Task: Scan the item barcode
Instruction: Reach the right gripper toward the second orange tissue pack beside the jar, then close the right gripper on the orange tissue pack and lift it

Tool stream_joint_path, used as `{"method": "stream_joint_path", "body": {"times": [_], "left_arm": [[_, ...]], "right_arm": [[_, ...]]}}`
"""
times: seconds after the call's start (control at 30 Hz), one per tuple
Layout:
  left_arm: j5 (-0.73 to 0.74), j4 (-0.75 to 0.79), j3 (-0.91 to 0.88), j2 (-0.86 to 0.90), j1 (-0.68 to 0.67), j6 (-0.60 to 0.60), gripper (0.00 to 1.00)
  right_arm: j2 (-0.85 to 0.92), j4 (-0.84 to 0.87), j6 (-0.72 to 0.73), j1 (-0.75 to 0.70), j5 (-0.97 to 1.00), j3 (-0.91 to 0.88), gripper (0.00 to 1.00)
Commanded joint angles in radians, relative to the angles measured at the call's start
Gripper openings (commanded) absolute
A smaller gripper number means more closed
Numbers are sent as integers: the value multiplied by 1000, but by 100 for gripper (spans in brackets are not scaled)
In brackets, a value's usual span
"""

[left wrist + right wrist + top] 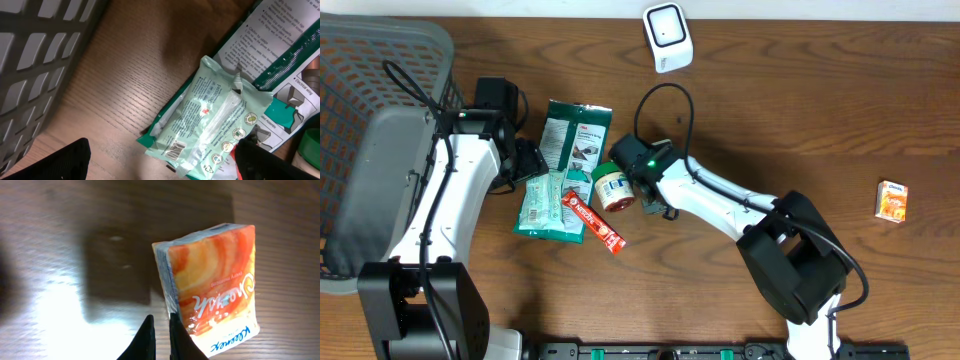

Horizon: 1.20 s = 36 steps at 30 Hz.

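The white scanner [667,37] stands at the table's far edge. A pale green packet [548,203], a dark green pouch [576,134], a red stick pack [593,220] and a small jar [613,187] lie in a cluster at centre left. My left gripper [525,160] hangs open over a pale green packet [212,120], whose barcode [173,149] faces up. The right gripper [160,319] is shut on nothing. An orange tissue pack [215,287] lies just right of its fingers. Overhead, the right arm's end [645,168] sits beside the jar, and an orange tissue pack [892,200] lies far right.
A grey mesh basket [380,60] fills the left side, and its wall [30,60] runs close by the left gripper. A black cable [660,100] loops over the table behind the right arm. Bare wood lies between the right arm and the tissue pack.
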Motion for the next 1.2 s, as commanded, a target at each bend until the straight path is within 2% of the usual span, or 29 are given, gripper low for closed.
{"method": "stream_joint_path", "body": {"times": [0.0,0.07,0.2,0.23,0.27,0.3,0.37,0.63,0.97,1.07,1.17], "left_arm": [[-9,-2,13,-20,4,2,93],[-9,-2,12,-20,4,2,93],[-9,-2,13,-20,4,2,93],[-9,-2,13,-20,4,2,93],[-9,-2,13,-20,4,2,93],[-9,-2,13,-20,4,2,93],[-9,-2,12,-20,4,2,93],[-9,-2,13,-20,4,2,93],[-9,-2,13,-20,4,2,93],[-9,-2,13,-20,4,2,93],[-9,-2,13,-20,4,2,93]], "right_arm": [[-37,-6,-1,-20,46,2,8],[-63,-11,-37,-18,45,10,8],[-135,-44,-141,-17,32,39,20],[-155,-51,-153,-17,37,42,26],[-178,-57,-157,-19,44,42,40],[-196,-61,-157,-23,56,42,47],[-226,-72,-157,-32,73,42,54],[-203,-68,-157,-65,73,20,52],[-53,-35,-157,-61,69,11,49],[-5,-30,-156,-61,68,11,45],[37,-27,-156,-58,68,11,36]]}}
